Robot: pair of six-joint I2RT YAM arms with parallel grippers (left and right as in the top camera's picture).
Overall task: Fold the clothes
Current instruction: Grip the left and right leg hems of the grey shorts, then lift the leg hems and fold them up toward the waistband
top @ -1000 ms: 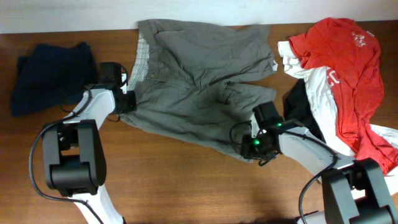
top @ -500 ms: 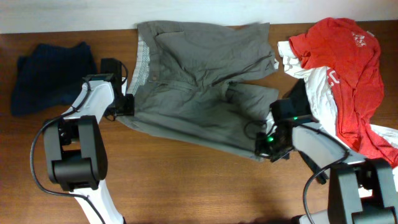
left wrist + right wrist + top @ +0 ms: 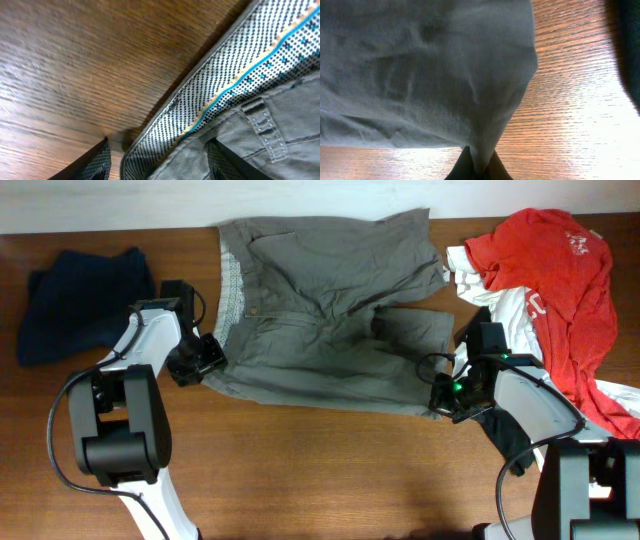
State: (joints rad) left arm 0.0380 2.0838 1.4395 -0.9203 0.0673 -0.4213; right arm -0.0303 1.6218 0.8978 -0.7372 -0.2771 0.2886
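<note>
Grey shorts [image 3: 320, 320] lie spread on the wooden table [image 3: 300, 470], with the patterned waistband [image 3: 235, 80] to the left and the legs to the right. My left gripper [image 3: 205, 360] is at the waistband's lower corner. In the left wrist view this gripper [image 3: 160, 152] stands open, with the waistband edge lying loose between its fingers [image 3: 97, 162]. My right gripper [image 3: 445, 395] is shut on the lower right corner of the shorts' leg. The right wrist view shows the grey cloth [image 3: 420, 75] pinched in this gripper [image 3: 480, 167] and pulled into a point.
A dark navy garment [image 3: 80, 300] lies at the far left. A pile with a red shirt [image 3: 560, 290], a white garment [image 3: 515, 330] and a black one [image 3: 480, 330] sits at the right, close beside my right arm. Bare wood runs along the front.
My right gripper closed on the leg corner and dragged it to the right, stretching the shorts flatter. My left gripper opened and released the waistband.
</note>
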